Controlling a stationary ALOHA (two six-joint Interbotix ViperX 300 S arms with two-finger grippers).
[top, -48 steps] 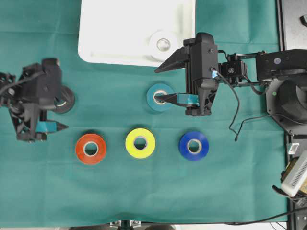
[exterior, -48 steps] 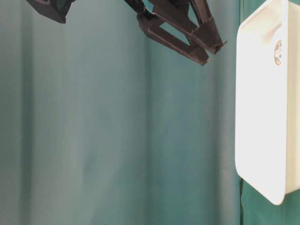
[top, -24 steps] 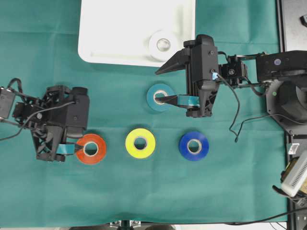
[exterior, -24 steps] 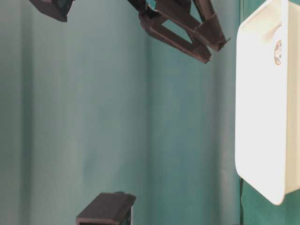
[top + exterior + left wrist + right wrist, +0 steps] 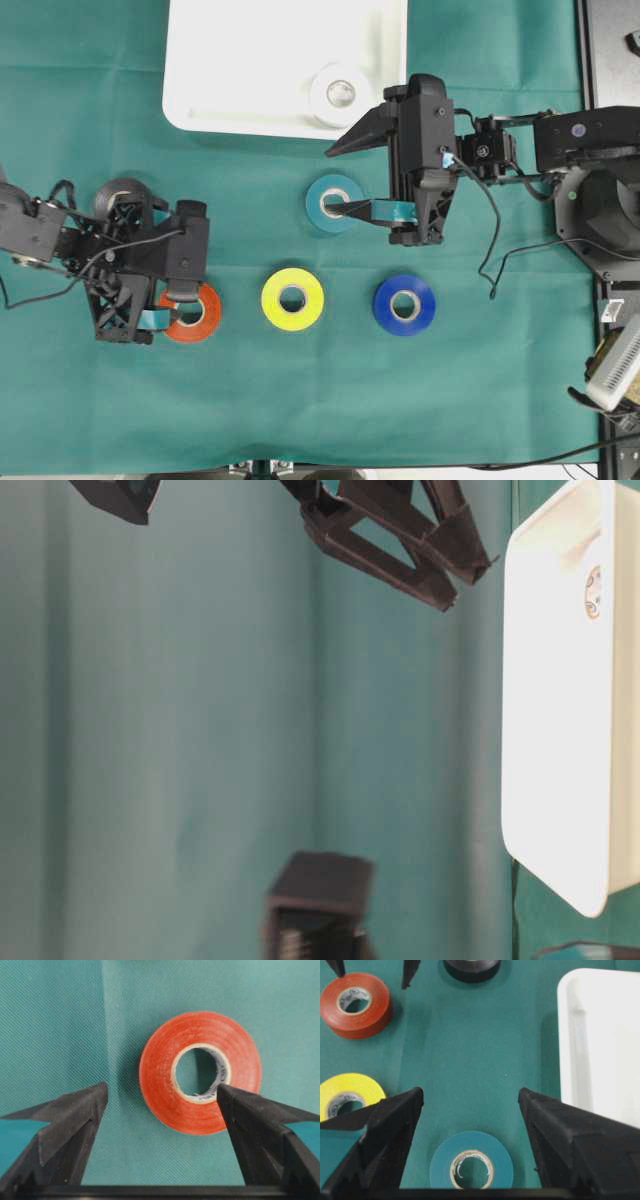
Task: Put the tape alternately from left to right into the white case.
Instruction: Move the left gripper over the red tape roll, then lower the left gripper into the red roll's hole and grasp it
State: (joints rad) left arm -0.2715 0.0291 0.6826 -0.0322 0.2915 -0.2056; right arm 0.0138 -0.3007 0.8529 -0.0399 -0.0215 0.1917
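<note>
While my left hand (image 5: 161, 1110) hangs spread wide over the orange-red roll (image 5: 196, 311), one fingertip (image 5: 80, 1110) sits off the roll's outer edge and the other overlaps its far rim. My right hand (image 5: 470, 1105) also gapes wide, holding nothing, with the teal roll (image 5: 471, 1162) between its fingers on the green tabletop (image 5: 300, 400). Yellow roll (image 5: 292, 298) and blue roll (image 5: 404, 304) lie beside the orange-red one; the black roll (image 5: 119, 195) is half hidden by my left arm. One white roll (image 5: 340, 93) lies in the white case (image 5: 230, 70).
</note>
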